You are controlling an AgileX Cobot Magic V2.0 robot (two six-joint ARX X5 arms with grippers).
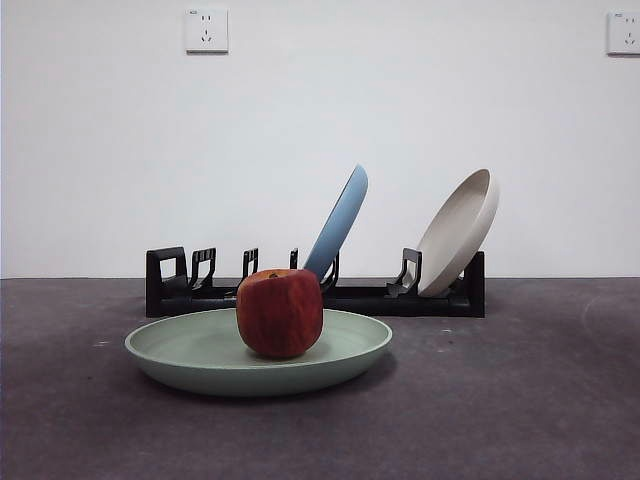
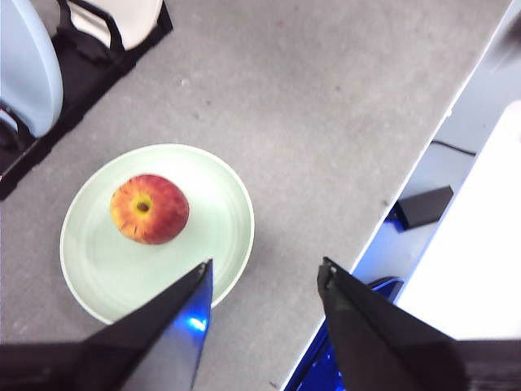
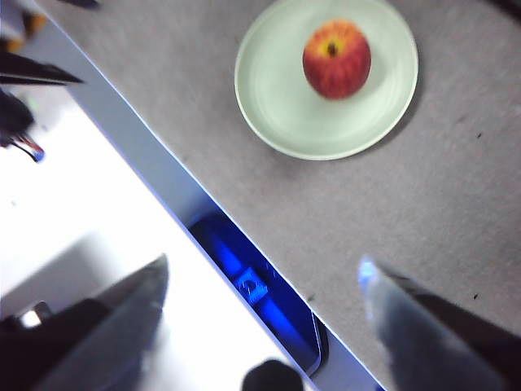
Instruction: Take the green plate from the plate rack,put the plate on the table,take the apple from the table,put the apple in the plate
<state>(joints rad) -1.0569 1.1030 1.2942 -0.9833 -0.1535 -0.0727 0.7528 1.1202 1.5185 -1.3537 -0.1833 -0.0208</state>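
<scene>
Red apple (image 1: 279,312) sits in the green plate (image 1: 200,370) on the table (image 1: 540,400); both grippers, left gripper (image 2: 264,281) and right gripper (image 3: 260,281), spread empty, should retreat clear, plate undisturbed.

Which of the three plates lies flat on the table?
The green plate, holding the apple; the blue plate and cream plate lean in the rack.

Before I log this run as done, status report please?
Left end effector open, empty, raised over the table edge. Right end effector open, empty. Apple sits in green plate on table. Nothing obstructing.
</scene>
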